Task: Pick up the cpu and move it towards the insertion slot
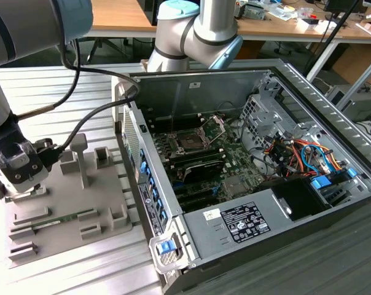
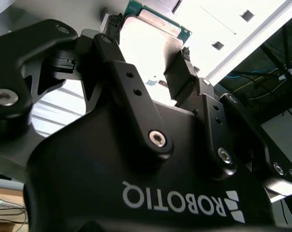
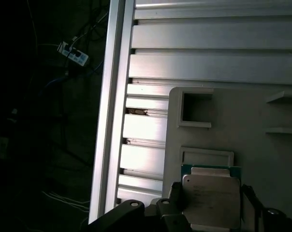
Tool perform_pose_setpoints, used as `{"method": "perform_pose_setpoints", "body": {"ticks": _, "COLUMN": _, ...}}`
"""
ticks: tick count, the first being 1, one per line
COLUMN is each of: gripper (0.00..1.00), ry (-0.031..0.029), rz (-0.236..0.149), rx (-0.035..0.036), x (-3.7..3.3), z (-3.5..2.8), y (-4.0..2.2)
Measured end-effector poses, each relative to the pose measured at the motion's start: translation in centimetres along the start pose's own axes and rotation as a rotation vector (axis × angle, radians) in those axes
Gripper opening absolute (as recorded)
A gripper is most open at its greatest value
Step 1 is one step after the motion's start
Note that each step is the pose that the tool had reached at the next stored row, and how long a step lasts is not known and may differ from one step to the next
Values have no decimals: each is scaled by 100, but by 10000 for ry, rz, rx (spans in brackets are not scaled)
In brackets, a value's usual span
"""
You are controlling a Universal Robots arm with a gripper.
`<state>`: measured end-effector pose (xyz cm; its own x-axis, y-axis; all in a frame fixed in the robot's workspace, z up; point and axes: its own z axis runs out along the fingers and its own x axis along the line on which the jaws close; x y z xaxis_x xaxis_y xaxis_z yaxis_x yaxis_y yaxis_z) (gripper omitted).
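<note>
Jaws: the black two-finger gripper [image 2: 147,42] is pinching the flat, square, silvery cpu [image 3: 211,200] by opposite edges.
Below: the grey moulded fixture plate [image 3: 223,116] is lying just under it.
Socket: the square, silver-framed insertion slot [image 1: 190,142] is sitting well apart — the open metal computer case [image 1: 150,184] is walling it off.

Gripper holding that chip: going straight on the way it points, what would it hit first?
Probably the grey fixture plate, with the cpu in the gripper touching first; depth is unclear.
</note>
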<state>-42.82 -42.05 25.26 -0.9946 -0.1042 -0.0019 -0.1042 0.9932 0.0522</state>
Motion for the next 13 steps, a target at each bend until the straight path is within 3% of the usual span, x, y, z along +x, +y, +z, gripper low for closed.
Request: {"method": "perform_pose_setpoints", "body": {"ticks": 13, "gripper": 55, "ry": 0, "rz": 0, "rx": 0, "x": 0, "z": -195, "y": 10}}
